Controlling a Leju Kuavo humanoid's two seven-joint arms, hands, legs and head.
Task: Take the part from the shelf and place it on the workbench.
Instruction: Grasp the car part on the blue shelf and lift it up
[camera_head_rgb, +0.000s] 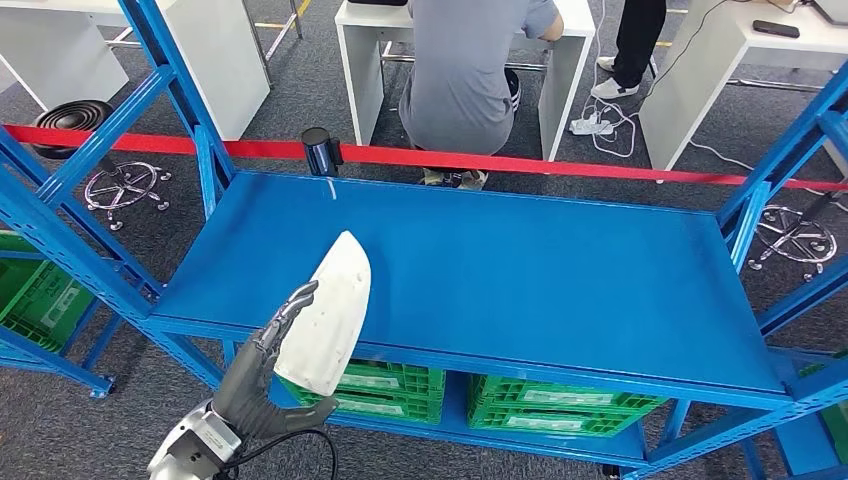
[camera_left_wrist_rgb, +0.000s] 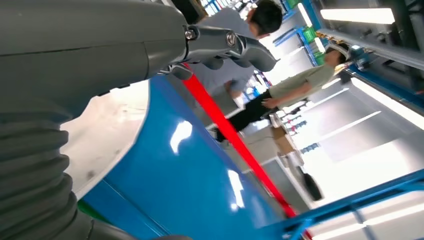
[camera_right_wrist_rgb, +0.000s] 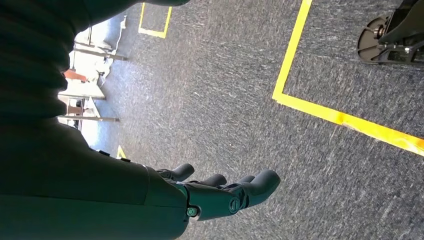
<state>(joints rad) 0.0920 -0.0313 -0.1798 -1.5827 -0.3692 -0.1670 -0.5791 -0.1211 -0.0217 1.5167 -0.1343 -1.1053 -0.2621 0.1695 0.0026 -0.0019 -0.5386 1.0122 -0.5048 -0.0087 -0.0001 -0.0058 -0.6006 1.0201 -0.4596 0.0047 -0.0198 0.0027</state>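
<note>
The left hand (camera_head_rgb: 262, 375) had dark grey fingers on a silver wrist, with a black cable looping beside that wrist. The right hand (camera_right_wrist_rgb: 220, 192) was dark grey too, a small screw set beside its fingers (camera_right_wrist_rgb: 260, 182).

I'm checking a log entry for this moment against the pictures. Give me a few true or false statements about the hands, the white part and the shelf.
1. The left hand is at the white part. True.
2. The white part lies flat in the middle of the blue shelf. False: it juts out over the shelf's front left edge.
3. The right hand holds a tool. False: it holds nothing, fingers apart, above the grey floor.
4. A red barrier tape runs behind the shelf. True.
5. Green crates sit below the shelf. True.
</note>
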